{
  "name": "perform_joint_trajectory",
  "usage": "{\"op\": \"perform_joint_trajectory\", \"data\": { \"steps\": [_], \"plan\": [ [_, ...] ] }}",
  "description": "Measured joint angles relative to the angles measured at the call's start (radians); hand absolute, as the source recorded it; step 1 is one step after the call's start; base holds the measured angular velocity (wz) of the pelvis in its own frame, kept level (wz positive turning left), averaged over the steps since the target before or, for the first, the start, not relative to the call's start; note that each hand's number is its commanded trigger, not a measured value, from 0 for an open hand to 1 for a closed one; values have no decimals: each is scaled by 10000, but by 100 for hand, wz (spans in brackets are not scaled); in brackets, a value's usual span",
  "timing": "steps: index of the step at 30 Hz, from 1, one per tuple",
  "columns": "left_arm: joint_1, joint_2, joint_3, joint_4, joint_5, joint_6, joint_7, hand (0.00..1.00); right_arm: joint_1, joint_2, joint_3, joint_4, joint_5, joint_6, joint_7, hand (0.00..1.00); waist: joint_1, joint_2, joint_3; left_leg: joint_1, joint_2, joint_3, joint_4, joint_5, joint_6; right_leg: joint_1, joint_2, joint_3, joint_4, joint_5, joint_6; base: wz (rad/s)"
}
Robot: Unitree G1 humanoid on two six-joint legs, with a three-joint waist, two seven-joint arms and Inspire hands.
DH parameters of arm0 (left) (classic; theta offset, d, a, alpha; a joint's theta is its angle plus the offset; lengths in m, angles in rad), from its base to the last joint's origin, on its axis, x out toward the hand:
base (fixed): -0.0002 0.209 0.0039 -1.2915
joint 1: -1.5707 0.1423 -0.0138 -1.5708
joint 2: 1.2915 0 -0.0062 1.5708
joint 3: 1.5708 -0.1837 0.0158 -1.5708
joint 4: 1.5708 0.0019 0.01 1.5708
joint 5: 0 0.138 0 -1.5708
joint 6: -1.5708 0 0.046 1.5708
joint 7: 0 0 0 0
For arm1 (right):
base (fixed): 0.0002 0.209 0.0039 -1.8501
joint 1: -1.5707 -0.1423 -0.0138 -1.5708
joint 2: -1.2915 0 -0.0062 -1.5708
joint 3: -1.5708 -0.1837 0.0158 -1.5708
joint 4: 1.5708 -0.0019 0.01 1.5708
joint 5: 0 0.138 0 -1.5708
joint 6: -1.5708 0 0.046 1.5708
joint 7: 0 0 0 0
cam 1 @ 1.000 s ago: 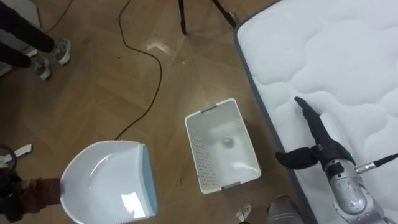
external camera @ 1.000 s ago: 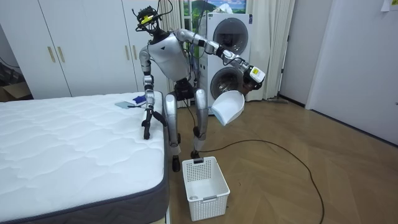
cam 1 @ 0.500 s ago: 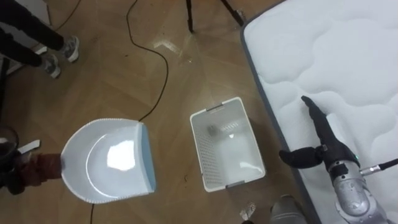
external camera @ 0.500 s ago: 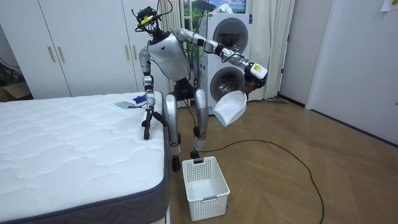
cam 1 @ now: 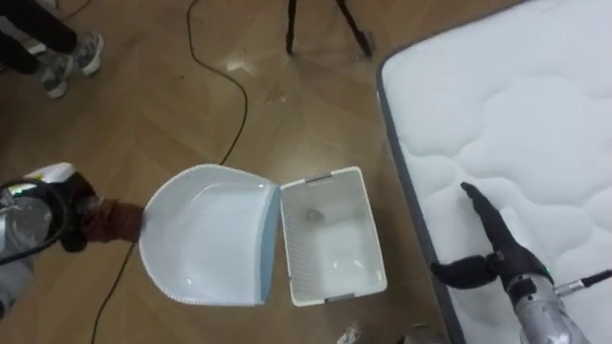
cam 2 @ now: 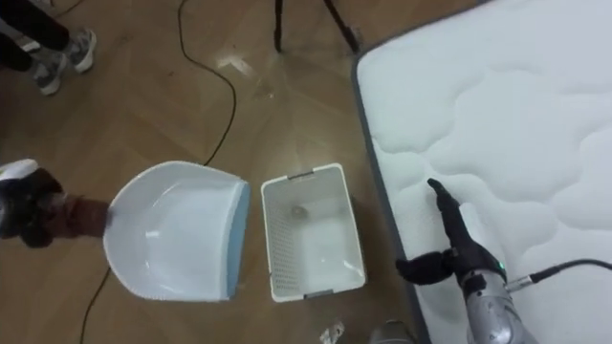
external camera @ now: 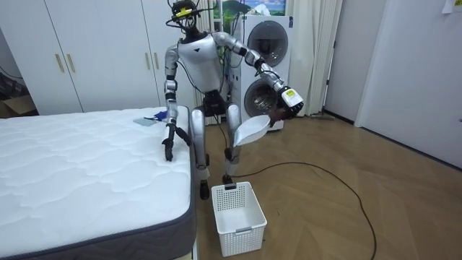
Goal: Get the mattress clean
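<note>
My left hand [cam 1: 59, 212] is shut on the brown handle [cam 1: 113, 222] of a white dustpan with a pale blue lip [cam 1: 212, 235]. The pan hangs over the wooden floor, its lip higher than and just short of the left rim of a white slatted basket [cam 1: 333, 241]. A small grey scrap [cam 1: 311, 215] lies inside the basket. My right hand [cam 1: 497, 256] rests open on the white quilted mattress [cam 1: 535, 105], near its left edge, fingers straight. In the room view I stand at the bed's corner, with the dustpan [external camera: 249, 131] held out above the basket [external camera: 238, 217].
A black cable [cam 1: 228, 105] snakes over the floor beyond the dustpan. Tripod legs [cam 1: 325, 24] stand at the far edge of the bed. A person's shoes [cam 1: 59, 65] show at the upper left. Some blue items [external camera: 150, 119] lie on the mattress; a washer stack [external camera: 263, 65] stands behind me.
My left arm has come down and swung the dustpan right, from well clear of the basket to just short of its left rim. The right hand stayed on the mattress. The head camera shifted slightly.
</note>
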Motion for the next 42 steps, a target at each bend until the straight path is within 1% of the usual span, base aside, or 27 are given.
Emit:
{"op": "perform_joint_trajectory", "data": {
  "steps": [2,7,8,11,13,14,15,17,18,19,21,22,23,24,25,26,27,28,29,30,31,32,34,37,40,41,42],
  "plan": [
    [730,-28,1,-937,216,-55,-9,100,125,2,-12,314,21,64,-29,0,144,-149,-62,526,37,-149,-292,0,0,669,128,15,-539,132,68,0],
    [2024,-346,533,-2661,261,-151,-109,100,755,48,-76,365,328,380,-132,0,458,-258,-82,1485,132,-224,-931,0,0,1798,313,-4,-1726,488,208,-5],
    [2112,-346,580,-2879,263,-178,-148,100,882,62,-107,331,409,389,-134,0,507,-343,-101,1574,144,-294,-964,0,0,1963,346,-9,-1925,577,233,0],
    [2138,-354,697,-3161,264,-195,-306,100,1327,151,-549,324,498,405,-177,0,524,-412,-125,1722,171,-428,-976,-1,1,2266,432,49,-2335,788,297,-8],
    [2302,-372,1221,-3623,141,-253,-518,100,1726,226,-1136,12,562,497,-370,0,702,-468,-144,1903,193,-290,-1003,-4,6,2289,555,267,-2391,968,370,-68],
    [2606,-448,1676,-3905,65,-258,-519,100,1922,202,-1223,-102,634,524,-486,0,876,-522,-131,2160,257,77,-1080,-4,6,2308,641,556,-2397,1090,382,-107],
    [2786,-509,1924,-4025,67,-253,-518,100,1937,204,-1219,-109,644,571,-512,0,940,-541,-125,2298,288,186,-1095,-7,6,2342,683,597,-2408,1162,375,-133],
    [3105,-814,2420,-4165,85,-227,-514,100,1972,216,-1215,-267,645,742,-556,0,965,-592,-107,2688,310,228,-1098,-20,7,2558,665,275,-2541,1330,341,-111],
    [3230,-987,2638,-4218,74,-227,-501,100,2041,223,-1197,-513,735,826,-566,0,988,-708,-75,2921,313,462,-1183,-22,7,2576,649,42,-2569,1389,283,-134],
    [3427,-1180,2875,-4296,78,-219,-495,100,1988,272,-1173,-636,828,880,-582,0,1049,-773,-97,3121,334,766,-1298,-26,11,2516,669,-84,-2593,1488,215,-180],
    [3617,-1411,2936,-4396,53,-193,-495,100,1938,345,-1102,-860,901,1035,-671,0,1241,-877,-113,3351,391,1013,-1453,-53,40,2424,650,-874,-2759,1809,32,-171],
    [3738,-1623,2943,-4420,-143,-165,-492,100,1807,427,-1042,-859,900,1111,-673,0,1350,-878,-122,3455,504,1067,-1501,-69,46,2548,620,-1742,-3074,2205,-202,-176],
    [3889,-1773,2937,-4528,-363,-136,-492,100,1691,465,-924,-861,893,1135,-675,0,1421,-908,-141,3502,607,1287,-1585,-69,45,2599,702,-2422,-3517,2586,-411,-167],
    [3895,-1866,2926,-4538,-392,-132,-494,100,1648,480,-916,-864,887,1137,-671,0,1424,-905,-139,3508,661,1389,-1668,-70,45,2622,759,-2645,-3731,2790,-473,-144],
    [3860,-2076,2898,-4539,-428,-115,-494,100,1570,490,-928,-866,882,1150,-675,0,1368,-860,-124,3640,781,2011,-1999,-94,78,2618,814,-3102,-3892,2986,-535,-99],
    [3754,-2223,2834,-4541,-430,-73,-494,100,1592,484,-954,-856,913,1166,-695,0,1221,-787,-97,3863,875,2857,-2374,-251,193,2562,615,-3518,-3055,2501,-288,-82],
    [3699,-2281,2826,-4576,-436,-50,-494,100,1619,487,-954,-849,956,1216,-702,0,1203,-792,-102,4013,863,3149,-2653,-332,133,2548,470,-3518,-2531,2156,-137,-77],
    [3692,-2389,2834,-4723,-443,88,-487,100,1610,557,-934,-792,1024,1339,-698,0,1317,-913,-128,4122,765,3641,-2824,-301,135,2615,-1,-3465,-1745,1660,148,-99],
    [3722,-2473,2831,-4772,-544,230,-489,100,1581,558,-925,-793,1078,1329,-696,0,1356,-934,-135,4137,766,3961,-2810,-304,127,2913,-308,-3435,-1528,1455,426,-97],
    [3711,-2492,2835,-4772,-583,267,-488,100,1553,568,-925,-792,1092,1315,-697,0,1267,-932,-133,4110,762,4006,-2767,-305,126,3094,-424,-3412,-1588,1386,539,-54],
    [3639,-2523,2849,-4772,-700,286,-483,100,1518,586,-946,-773,1174,1290,-701,0,1140,-936,-138,4011,750,4009,-2669,-289,117,3367,-547,-3194,-2017,1333,637,-20],
    [3563,-2635,2862,-4771,-738,285,-467,100,1543,595,-983,-769,1247,1281,-691,0,1001,-977,-107,3978,758,4153,-2574,-272,110,3420,-479,-3053,-2421,1304,669,-22],
    [3564,-2802,2863,-4768,-806,276,-463,100,1564,637,-1023,-781,1269,1259,-634,0,940,-1023,-103,4012,817,4390,-2499,-259,88,3480,-336,-2731,-2785,1300,674,-45],
    [3576,-2924,2851,-4754,-973,270,-463,100,1577,744,-1157,-916,1285,1180,-333,0,618,-1117,-70,3990,1013,4609,-2308,-268,19,3439,-157,-2541,-2892,1333,551,-31],
    [3739,-3406,2851,-4734,-996,267,-456,100,1588,848,-1366,-947,1277,1144,-188,0,436,-1199,-123,4181,1219,4995,-2182,-324,-159,3417,16,-2351,-2818,1337,385,-41],
    [3907,-3517,2828,-4732,-1005,267,-449,100,1604,876,-1385,-1029,1278,1144,-86,0,393,-1273,-189,4272,1223,5043,-2177,-287,-232,3326,121,-2136,-2715,1313,328,-58],
    [3992,-3543,2792,-4730,-1022,268,-446,100,1621,879,-1395,-1111,1280,1145,-39,0,380,-1298,-192,4333,1227,4959,-2171,-283,-268,3308,165,-2017,-2709,1299,284,-87]
  ]
}}
